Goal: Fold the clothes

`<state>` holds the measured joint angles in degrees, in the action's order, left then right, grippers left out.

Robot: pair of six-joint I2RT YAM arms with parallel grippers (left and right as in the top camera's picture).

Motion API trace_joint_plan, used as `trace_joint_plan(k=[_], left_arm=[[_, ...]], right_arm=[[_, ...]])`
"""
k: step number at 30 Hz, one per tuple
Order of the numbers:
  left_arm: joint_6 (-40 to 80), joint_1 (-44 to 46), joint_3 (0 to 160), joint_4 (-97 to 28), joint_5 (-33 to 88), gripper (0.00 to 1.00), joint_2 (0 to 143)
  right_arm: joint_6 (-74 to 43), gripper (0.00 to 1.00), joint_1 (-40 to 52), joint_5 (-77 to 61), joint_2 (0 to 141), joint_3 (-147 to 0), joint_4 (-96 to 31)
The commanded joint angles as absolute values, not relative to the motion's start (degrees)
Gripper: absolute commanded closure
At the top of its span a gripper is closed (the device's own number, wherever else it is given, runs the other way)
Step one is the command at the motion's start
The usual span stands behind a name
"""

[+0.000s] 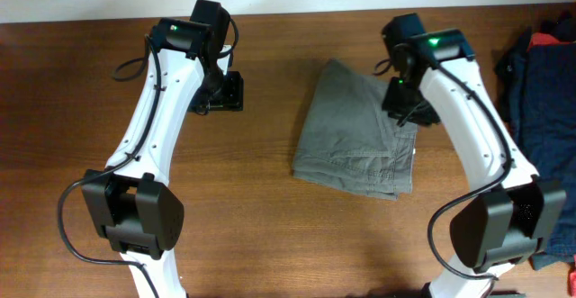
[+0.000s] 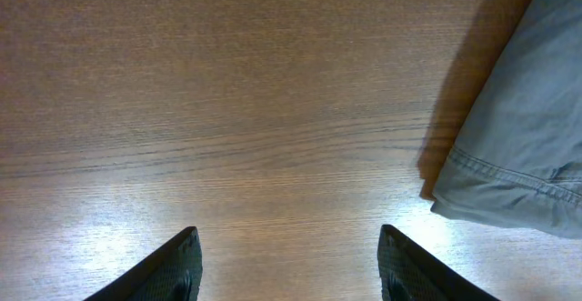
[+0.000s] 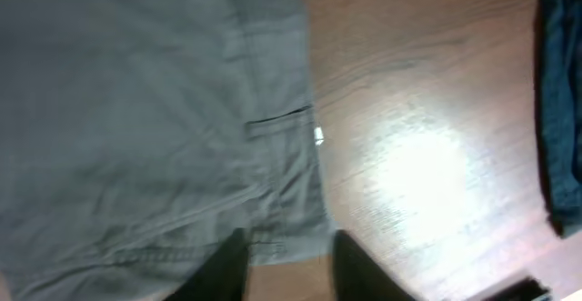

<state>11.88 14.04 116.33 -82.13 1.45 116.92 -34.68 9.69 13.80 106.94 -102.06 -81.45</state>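
Surface: brown wood-grain tabletop (image 1: 270,235) that fills the overhead view, with a pale wall strip along its far edge; lamp glare shows on the wood in both wrist views.
Left arm: white links and black joints (image 1: 148,127), reaching from the near edge up to the far left part of the surface.
Right arm: same build (image 1: 468,118), reaching up the right side, its wrist over the right edge of the shorts.
Shorts: grey-olive, wrinkled pair (image 1: 355,131) lying flat in a folded, layered bundle at mid-surface between the two arms, closer to the right one; a stitched hem corner shows at the right edge of the left wrist view (image 2: 509,178).
Navy garments: dark pile (image 1: 544,109) at the right edge of the surface, apart from the shorts.
Left jaws: spread wide, nothing between them; both fingers (image 2: 177,269) hang over bare wood, left of the shorts and not touching them.
Right jaws: parted with a narrower gap, gripping nothing; the dark fingers (image 3: 227,269) sit over the shorts' seamed edge, fabric and wood showing in the gap. They are not in contact with the cloth.
Red cloth: small patch (image 1: 551,39) atop the navy pile.
Tag: tiny white label (image 3: 318,135) at the shorts' edge.
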Motion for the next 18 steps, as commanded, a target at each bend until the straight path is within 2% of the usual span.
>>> trace_joint_plan(k=[1,2,4,6,8,9,10,11,13,15,18], left_arm=[[12.6,13.8,115.9,-82.3,1.1,0.38,117.3],[12.6,13.8,115.9,-82.3,1.1,0.30,117.3],[12.6,13.9,115.9,-82.2,1.2,0.23,117.3],[12.6,13.9,115.9,-81.8,1.3,0.18,117.3],[12.6,13.9,115.5,-81.2,1.3,0.07,117.3],[12.6,13.9,115.2,-81.0,1.3,0.05,117.3],[12.6,13.9,115.0,-81.0,1.3,0.04,117.3],[12.6,13.9,114.4,-80.8,1.3,0.04,117.3],[12.6,13.9,113.7,-80.6,1.3,0.04,117.3],[12.6,13.9,113.0,-80.6,1.3,0.04,117.3],[12.6,13.9,112.1,-80.6,1.3,0.04,117.3]], right_arm=[[-34.2,0.39,8.2,13.7,106.3,-101.8,-81.5],[-33.8,0.27,8.0,13.7,106.3,-101.8,-81.4],[-33.4,0.06,7.7,13.7,106.3,-101.8,-81.2],[-33.0,0.01,7.7,13.7,106.3,-101.8,-80.3],[-31.6,0.00,7.8,12.6,106.6,-101.8,-78.5],[-29.8,0.04,7.8,11.0,106.9,-101.8,-77.3],[-27.8,0.17,7.8,9.0,107.2,-101.8,-76.0],[-26.0,0.32,7.8,6.9,107.7,-101.7,-74.8],[-24.3,0.69,7.8,4.9,109.1,-101.7,-72.6],[-24.2,0.96,7.7,4.9,110.7,-101.7,-71.0],[-24.0,0.96,7.5,4.7,113.3,-101.7,-67.7]])
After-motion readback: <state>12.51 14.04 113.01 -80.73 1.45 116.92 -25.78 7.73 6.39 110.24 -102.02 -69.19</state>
